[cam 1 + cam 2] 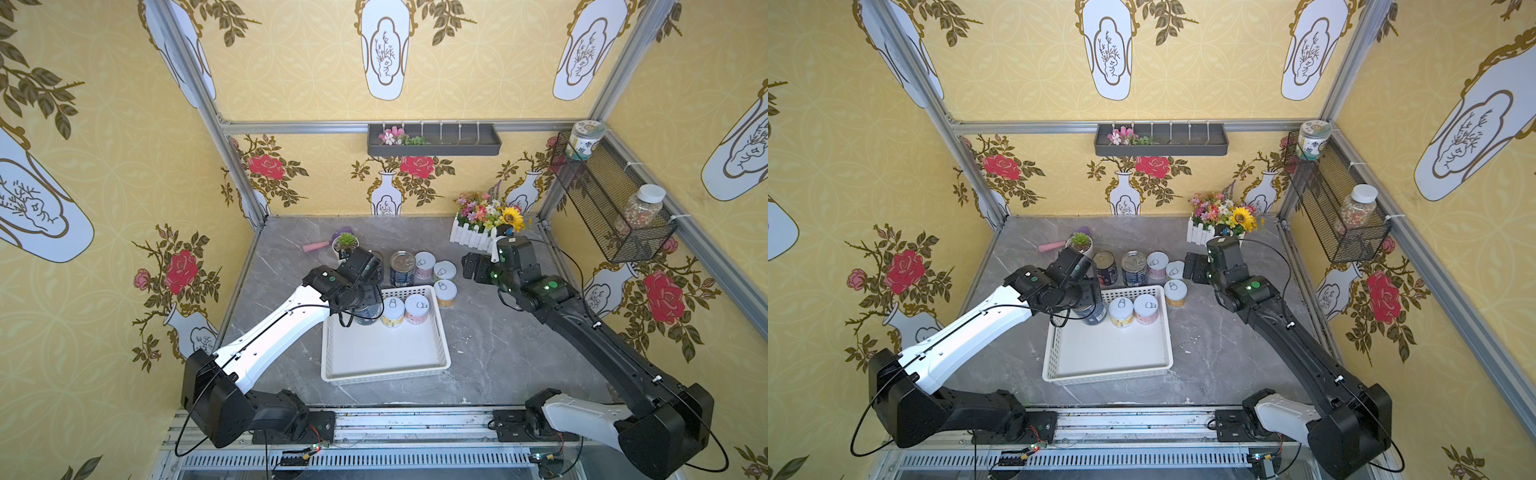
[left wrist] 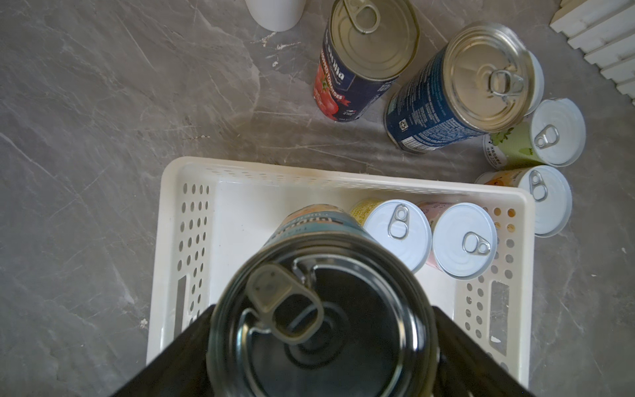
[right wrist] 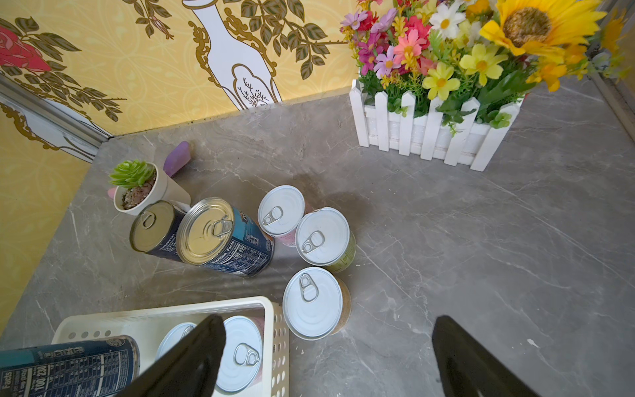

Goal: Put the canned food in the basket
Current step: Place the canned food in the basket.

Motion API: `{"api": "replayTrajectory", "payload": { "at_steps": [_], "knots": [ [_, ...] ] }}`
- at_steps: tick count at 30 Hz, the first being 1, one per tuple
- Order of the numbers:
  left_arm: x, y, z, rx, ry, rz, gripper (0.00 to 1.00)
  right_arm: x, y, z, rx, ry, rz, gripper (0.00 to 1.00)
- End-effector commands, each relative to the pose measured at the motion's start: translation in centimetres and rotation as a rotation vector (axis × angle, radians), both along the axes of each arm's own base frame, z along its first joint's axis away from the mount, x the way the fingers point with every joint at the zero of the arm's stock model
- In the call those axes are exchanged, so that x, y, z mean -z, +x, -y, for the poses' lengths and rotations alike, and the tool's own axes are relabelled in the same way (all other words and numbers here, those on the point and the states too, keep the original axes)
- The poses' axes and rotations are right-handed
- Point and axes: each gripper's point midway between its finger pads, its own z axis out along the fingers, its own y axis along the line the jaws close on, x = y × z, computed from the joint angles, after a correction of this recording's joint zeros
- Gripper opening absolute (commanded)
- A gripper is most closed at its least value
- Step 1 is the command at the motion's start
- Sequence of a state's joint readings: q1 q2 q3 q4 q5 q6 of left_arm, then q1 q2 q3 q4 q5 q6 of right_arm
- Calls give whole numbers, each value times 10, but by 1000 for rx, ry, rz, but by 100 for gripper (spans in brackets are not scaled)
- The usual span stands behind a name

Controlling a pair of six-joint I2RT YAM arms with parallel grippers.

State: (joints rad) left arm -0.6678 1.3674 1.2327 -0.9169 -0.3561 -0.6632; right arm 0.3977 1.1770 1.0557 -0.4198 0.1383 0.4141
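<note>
**Setting the big can down in the basket's far-left corner**

Our left gripper [image 2: 323,309] is clamped on the flanks of a large dark-blue can [image 3: 68,366], which is upright with its pull-tab lid facing up. The can sits over the far-left corner of the white perforated basket [image 1: 386,345]. We cannot tell whether its base touches the basket floor. Just to its right, along the far wall, stand a yellow-labelled can [image 1: 392,311] and a pink-labelled can [image 1: 417,308], both small and white-lidded. The near half of the basket is bare.

Our right gripper [image 3: 328,321] hovers with its jaws spread and nothing between them. It is over the grey table, right of the loose cans and near the white picket flower box [image 1: 471,239].

Five cans are outside the basket, beyond its far wall. They are a tomato can [image 1: 1104,268], a blue metal-topped can [image 1: 402,268] and three small white-lidded cans [image 1: 444,271] clustered by the far-right corner.

We judge the step in hand to be the set-down. To do it well:

- We should lower the can straight down and keep it upright until the base sits flat.
- We should hold it off the perforated left wall and off the yellow-labelled can just beside it.
- We should part the fingers only as far as release needs, since a wide swing could knock that neighbour.
- We should then rise vertically until the fingertips are above the lid before turning towards the tomato can, which is the nearest one on our left side
</note>
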Motion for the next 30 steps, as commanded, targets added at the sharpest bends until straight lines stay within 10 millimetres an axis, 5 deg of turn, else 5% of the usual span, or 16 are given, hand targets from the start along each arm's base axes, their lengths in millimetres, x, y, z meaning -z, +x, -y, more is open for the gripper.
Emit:
{"api": "replayTrajectory", "payload": {
  "at_steps": [1,30],
  "knots": [
    [-3,16,3,-29,-10,66,72,-6,4,0,6,-3,27,97],
    [50,37,10,-25,92,23,77,2,7,-5,-12,-1,0,97]
  ]
}}
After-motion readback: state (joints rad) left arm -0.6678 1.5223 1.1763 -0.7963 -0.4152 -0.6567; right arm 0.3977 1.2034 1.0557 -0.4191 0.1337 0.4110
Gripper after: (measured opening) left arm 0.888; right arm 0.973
